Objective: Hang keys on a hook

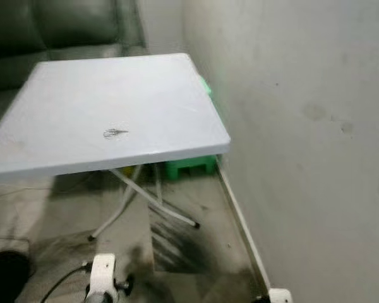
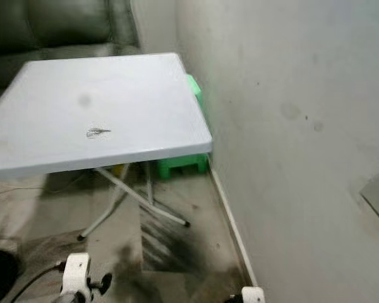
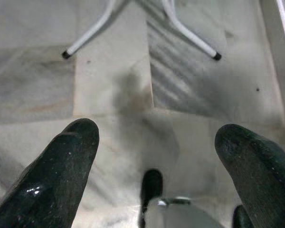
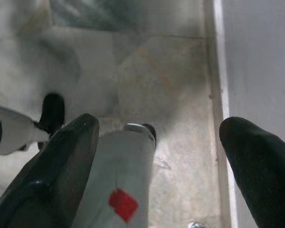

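The keys (image 1: 115, 132) lie flat on the white desk (image 1: 63, 151), a small dark bunch a little toward the near edge of the desk top, alone on the surface. The desk stands right against the pale wall (image 1: 303, 126), one corner almost touching it. Behind the desk sits a dark sofa (image 1: 63, 31), and under the desk's far corner by the wall a green stool (image 1: 189, 165) peeks out. The desk's crossed white legs (image 1: 145, 199) rest on the marbled floor (image 1: 196, 252). Both arms hang low, well short of the desk. The left gripper (image 3: 156, 156) points down at the floor near the desk's feet, fingers (image 3: 61, 166) spread wide, holding nothing. The right gripper (image 4: 159, 152) hangs beside the wall's skirting, fingers (image 4: 256, 166) likewise parted and empty.
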{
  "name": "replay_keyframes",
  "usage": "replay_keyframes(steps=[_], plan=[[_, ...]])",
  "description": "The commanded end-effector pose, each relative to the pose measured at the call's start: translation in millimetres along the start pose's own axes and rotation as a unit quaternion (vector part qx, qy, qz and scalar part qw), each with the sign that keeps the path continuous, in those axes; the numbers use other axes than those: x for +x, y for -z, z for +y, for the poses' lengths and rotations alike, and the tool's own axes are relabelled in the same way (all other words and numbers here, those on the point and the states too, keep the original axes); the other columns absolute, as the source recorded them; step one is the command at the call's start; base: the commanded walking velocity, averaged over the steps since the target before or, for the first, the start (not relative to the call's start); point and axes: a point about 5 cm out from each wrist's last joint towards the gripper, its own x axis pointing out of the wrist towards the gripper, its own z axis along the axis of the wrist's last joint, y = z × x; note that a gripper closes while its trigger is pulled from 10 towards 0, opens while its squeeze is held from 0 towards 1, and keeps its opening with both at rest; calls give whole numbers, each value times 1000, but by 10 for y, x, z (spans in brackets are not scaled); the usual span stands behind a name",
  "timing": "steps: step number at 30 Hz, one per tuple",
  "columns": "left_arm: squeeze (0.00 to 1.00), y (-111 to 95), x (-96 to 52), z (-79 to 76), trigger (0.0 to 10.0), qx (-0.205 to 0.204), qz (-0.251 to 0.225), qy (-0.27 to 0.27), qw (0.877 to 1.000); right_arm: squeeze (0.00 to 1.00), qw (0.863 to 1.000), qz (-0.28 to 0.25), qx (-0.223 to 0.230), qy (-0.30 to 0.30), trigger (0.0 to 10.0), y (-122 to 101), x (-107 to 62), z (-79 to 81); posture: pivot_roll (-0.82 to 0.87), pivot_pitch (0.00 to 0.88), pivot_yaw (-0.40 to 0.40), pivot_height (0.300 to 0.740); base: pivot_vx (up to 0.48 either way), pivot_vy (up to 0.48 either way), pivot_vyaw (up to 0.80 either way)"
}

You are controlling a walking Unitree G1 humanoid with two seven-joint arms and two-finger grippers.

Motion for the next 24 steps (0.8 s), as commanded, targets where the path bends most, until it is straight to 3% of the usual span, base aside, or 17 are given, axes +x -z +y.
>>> replay_keyframes(steps=[1, 11, 24], plan=[[0, 55, -15, 24, 10000, -6, 13, -4, 1000, 0, 1000, 6, 3, 1, 10000, 34, -8, -10, -22, 0, 17, 740, 0, 0, 800], [0, 69, -21, 33, 10000, -5, 15, -6, 1000, 0, 1000, 2, 10, -1, 10000, 23, -6, -7, -18, 0, 12, 740, 0, 0, 800], [0, 73, -24, 46, 10000, -17, 15, -7, 1000, 0, 999, 2, 36, 0, 10000, 40, -9, 1, -16, 0, 18, 740, 0, 52, 0]])
